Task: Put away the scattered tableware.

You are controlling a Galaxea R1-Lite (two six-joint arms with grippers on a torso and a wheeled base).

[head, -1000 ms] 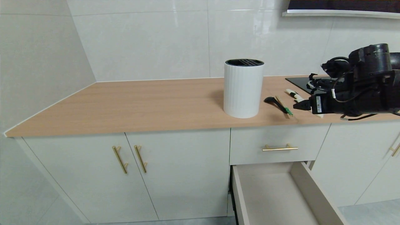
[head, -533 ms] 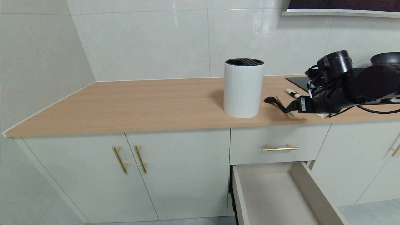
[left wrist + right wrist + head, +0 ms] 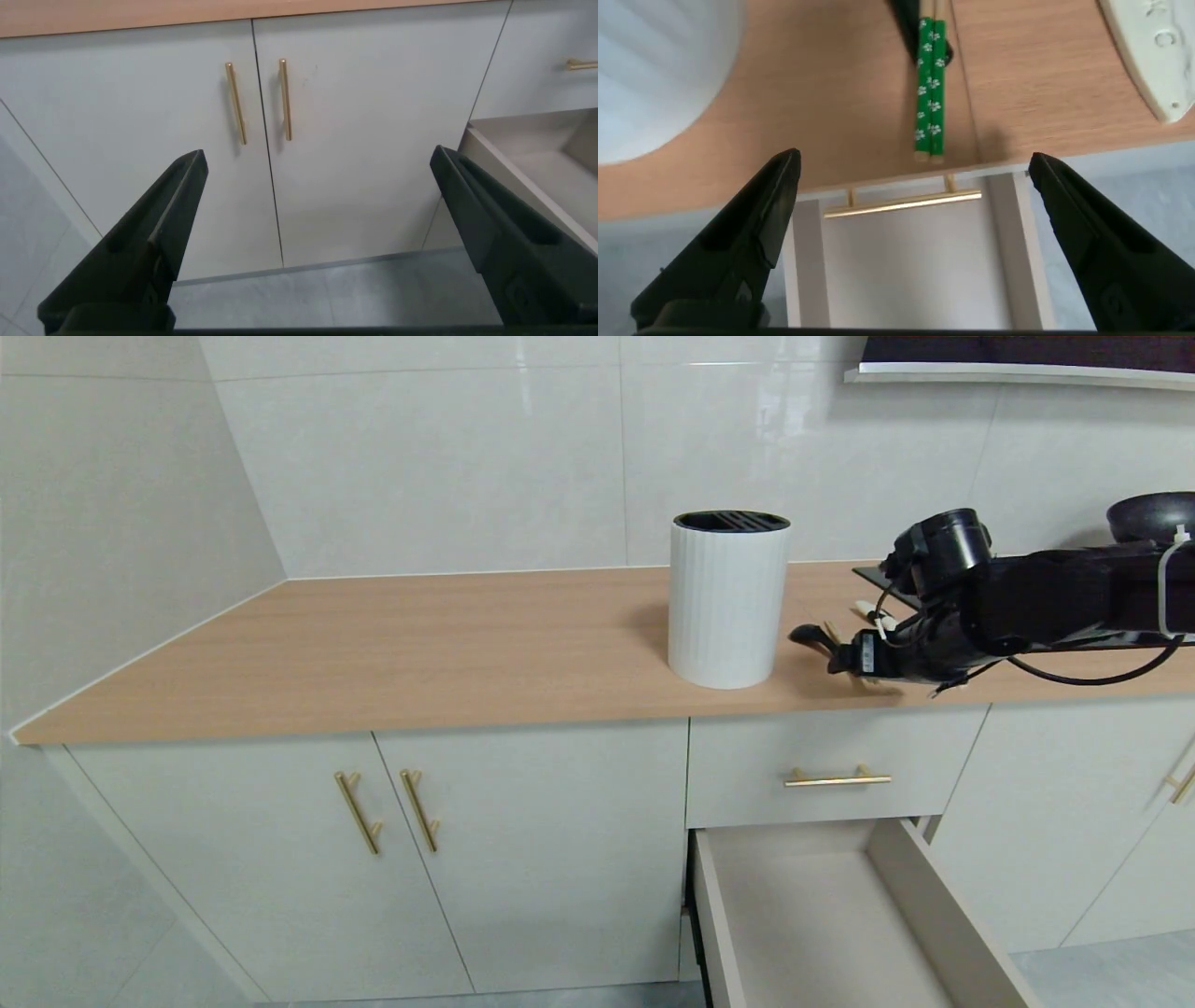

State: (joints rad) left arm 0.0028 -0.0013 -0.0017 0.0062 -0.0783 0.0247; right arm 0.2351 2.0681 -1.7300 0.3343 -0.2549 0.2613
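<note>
— What does the head view give you?
— The worktop (image 3: 420, 653) with the white holder (image 3: 728, 602) upright on it and a black spoon (image 3: 805, 636) just beside that. The right claw (image 3: 840, 661) is low over the front edge, covering most of the chopsticks (image 3: 828, 630). Below, the drawer (image 3: 714, 915) stands open. I can't tell from there how wide that claw is.
— And the left wrist view?
— The left claw (image 3: 318, 163), spread wide with nothing in it, is down in front of the cupboard doors (image 3: 374, 140) with their 2 gold handles.
— Then the right wrist view?
— That settles it. The right claw's 2 fingers (image 3: 747, 252) are wide apart and grip nothing. The chopsticks lie side by side on the worktop, green ends toward the front edge. They line up with the gap between the fingers but sit beyond the tips, touching neither. A white-handled piece (image 3: 1153, 56) lies well apart from them.
</note>
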